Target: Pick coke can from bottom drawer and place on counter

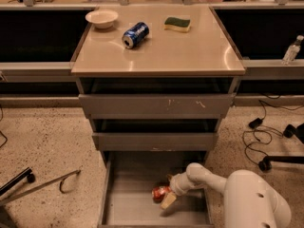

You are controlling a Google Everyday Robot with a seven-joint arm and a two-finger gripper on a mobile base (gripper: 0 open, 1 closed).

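Observation:
The coke can (pixel 160 193), red with a silver end, lies on the grey floor of the open bottom drawer (pixel 128 208), right of its middle. My gripper (pixel 167 192) reaches down into the drawer from the right on the white arm (pixel 251 201) and sits right at the can's right side, touching or nearly touching it. The beige counter (pixel 180 46) tops the cabinet above the two upper drawers.
On the counter are a white bowl (pixel 101 18) at the back left, a blue can (pixel 135 34) on its side, and a green-and-yellow sponge (pixel 177 23). The two upper drawers (pixel 154 106) stick out slightly. Cables and a chair base (pixel 280 160) lie on the floor to the right.

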